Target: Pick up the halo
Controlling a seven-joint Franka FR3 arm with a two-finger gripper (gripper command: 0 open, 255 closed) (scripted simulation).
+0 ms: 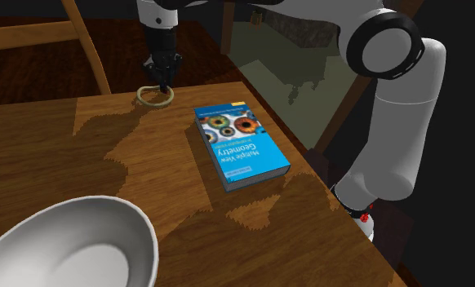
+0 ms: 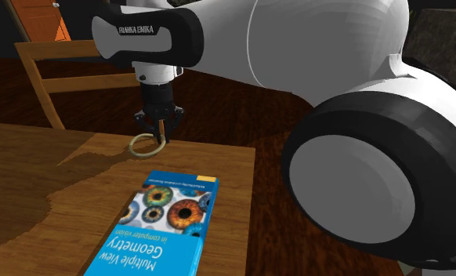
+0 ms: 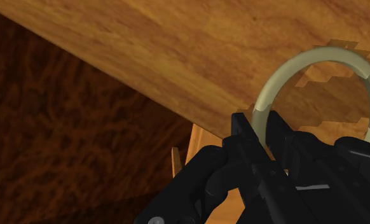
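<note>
Dim, warm light; broad jagged-edged shadows across table [image 1: 48, 163]; pale sheen on bowl [image 1: 73, 245].

I see a grained wooden table [image 1: 81, 163] with a soft sheen. The pale halo [image 3: 317, 58] looks smooth and matt. The book [image 1: 244, 147] has a glossy cover, and the pincer [image 3: 259, 127] is dull black.

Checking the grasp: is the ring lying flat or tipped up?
Tipped up: the ring is tilted off the table, its rim clasped between the fingers of the gripper.

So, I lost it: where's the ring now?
Shoulder view: the ring is near the table's far edge, beyond the book, clasped by the gripper.
</note>
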